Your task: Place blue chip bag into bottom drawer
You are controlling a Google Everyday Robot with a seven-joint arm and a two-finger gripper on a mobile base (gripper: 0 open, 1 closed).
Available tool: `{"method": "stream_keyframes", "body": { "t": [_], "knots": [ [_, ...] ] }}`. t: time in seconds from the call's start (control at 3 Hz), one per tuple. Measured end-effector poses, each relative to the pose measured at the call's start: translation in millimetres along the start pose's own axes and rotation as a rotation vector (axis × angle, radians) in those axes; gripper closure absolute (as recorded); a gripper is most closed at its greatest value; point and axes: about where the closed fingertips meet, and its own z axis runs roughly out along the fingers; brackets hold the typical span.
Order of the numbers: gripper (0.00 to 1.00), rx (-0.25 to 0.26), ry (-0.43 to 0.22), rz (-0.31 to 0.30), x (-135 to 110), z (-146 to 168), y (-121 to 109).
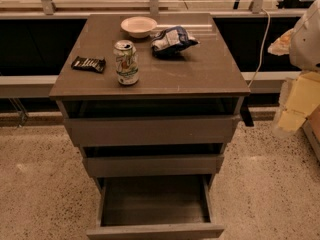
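Observation:
The blue chip bag point(172, 40) lies crumpled on the back right of the cabinet top point(200, 74), right of a white bowl. The bottom drawer point(155, 204) is pulled far out, and its dark interior is empty. The two drawers above it stand slightly out. My gripper point(296, 104) is at the right edge of the camera view, a pale yellowish shape beside and to the right of the cabinet. It is well apart from the bag and holds nothing that I can see.
A white bowl point(138, 26), a green and white soda can point(126, 62) and a flat black candy bar wrapper point(88, 63) also sit on the cabinet top. A low ledge point(25, 84) and dark panels run behind. Speckled floor point(40, 184) surrounds the cabinet.

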Motion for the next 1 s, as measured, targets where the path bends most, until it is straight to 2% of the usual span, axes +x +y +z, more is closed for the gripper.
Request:
{"method": "stream_keyframes", "body": {
  "t": [0.33, 0.67, 1.0],
  "knots": [
    [0.00, 0.000, 0.000, 0.000, 0, 0, 0],
    [0.00, 0.041, -0.031, -0.048, -8, 5, -14],
    [0.00, 0.103, -0.052, -0.148, -28, 14, -52]
  ]
}}
